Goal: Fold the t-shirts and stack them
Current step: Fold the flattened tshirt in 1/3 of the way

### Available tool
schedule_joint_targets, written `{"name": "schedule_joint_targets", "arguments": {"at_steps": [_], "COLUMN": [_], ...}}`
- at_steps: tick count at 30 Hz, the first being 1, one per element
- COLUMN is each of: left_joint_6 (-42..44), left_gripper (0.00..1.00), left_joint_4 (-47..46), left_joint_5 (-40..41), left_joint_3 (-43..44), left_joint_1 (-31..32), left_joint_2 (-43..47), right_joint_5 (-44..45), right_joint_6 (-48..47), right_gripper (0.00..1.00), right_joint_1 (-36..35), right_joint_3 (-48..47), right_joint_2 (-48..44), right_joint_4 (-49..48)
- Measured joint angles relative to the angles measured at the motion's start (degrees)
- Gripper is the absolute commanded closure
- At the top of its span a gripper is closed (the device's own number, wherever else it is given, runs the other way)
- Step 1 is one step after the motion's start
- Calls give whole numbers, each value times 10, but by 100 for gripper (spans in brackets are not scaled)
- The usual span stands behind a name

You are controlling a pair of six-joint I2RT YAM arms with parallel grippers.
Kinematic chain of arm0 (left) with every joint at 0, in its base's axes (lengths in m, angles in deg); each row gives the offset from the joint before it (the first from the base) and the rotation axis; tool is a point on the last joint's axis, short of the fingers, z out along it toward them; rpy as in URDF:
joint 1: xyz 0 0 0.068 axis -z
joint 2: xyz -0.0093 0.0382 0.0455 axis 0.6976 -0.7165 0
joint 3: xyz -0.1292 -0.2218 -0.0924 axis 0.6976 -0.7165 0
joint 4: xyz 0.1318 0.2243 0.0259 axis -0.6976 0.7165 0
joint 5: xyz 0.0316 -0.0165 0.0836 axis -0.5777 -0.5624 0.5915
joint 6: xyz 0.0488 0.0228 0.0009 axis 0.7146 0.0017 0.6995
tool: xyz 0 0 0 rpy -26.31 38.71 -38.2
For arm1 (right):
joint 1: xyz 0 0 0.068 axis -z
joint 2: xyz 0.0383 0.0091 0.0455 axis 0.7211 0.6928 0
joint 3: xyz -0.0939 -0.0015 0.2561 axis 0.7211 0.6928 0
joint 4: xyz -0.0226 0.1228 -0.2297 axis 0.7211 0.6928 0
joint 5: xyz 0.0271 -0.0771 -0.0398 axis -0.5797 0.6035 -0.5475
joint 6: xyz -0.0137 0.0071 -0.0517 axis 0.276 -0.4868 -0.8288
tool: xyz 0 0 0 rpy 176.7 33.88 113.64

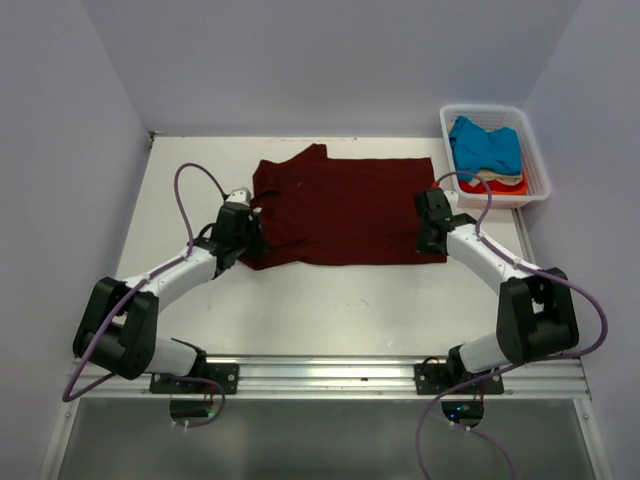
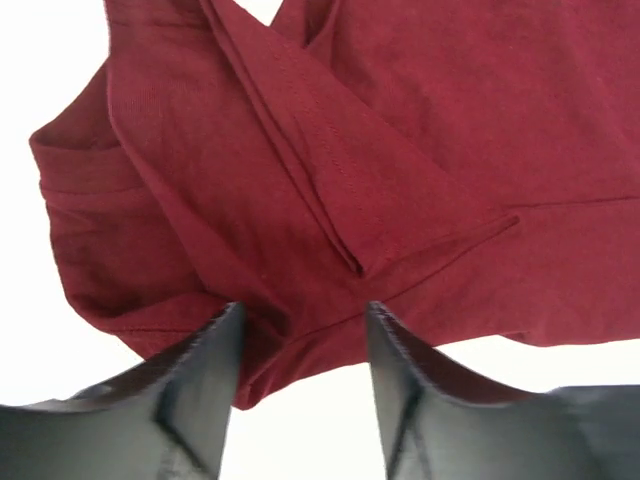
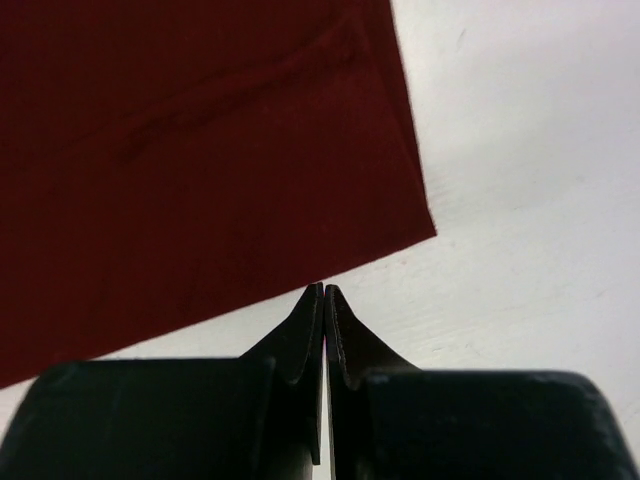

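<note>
Cloth is lying flat across the middle of the table (image 1: pixel 330 300): the maroon shirt (image 1: pixel 345 210), with one sleeve poking toward 11 o'clock in the overhead view; my left claw (image 2: pixel 300 320) is sitting at the shirt's 8 o'clock corner with its fingers spread, a bunched hem lying between them but not yet pinched; my right claw (image 3: pixel 323 292) is resting at the 4 o'clock corner, fingers pressed together just off the straight edge, and I am seeing no cloth caught in them. Judging the fold ahead, I am wanting both corners gripped evenly; so the right should be opening and sliding onto the edge toward 12 o'clock, while the left is closing on all the layers, not just the top one; lifting lopsided is risking a skewed crease. Off at 2 o'clock the blue shirt (image 1: pixel 485 145) is waiting in the basket (image 1: pixel 482 108).
</note>
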Motion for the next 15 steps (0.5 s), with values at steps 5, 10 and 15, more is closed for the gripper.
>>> {"name": "schedule_joint_targets", "arguments": {"at_steps": [5,10,15], "left_joint_6": [-7,-10,-10], "left_gripper": [74,85,87], "left_joint_4": [2,8,7], "left_joint_5": [-9,-13,-14], "left_joint_3": [4,30,51], "left_joint_1": [13,36,51], "left_joint_2": [3,34,71], "right_joint_5": [-31,-44,-44], "right_joint_6": [2,2,2], "right_gripper": [100,100,100], "right_joint_1": [-1,-1,-1], "right_joint_3": [31,37,37], "right_joint_2": [30,58,67], "right_joint_4": [-9,-23,-31]}}
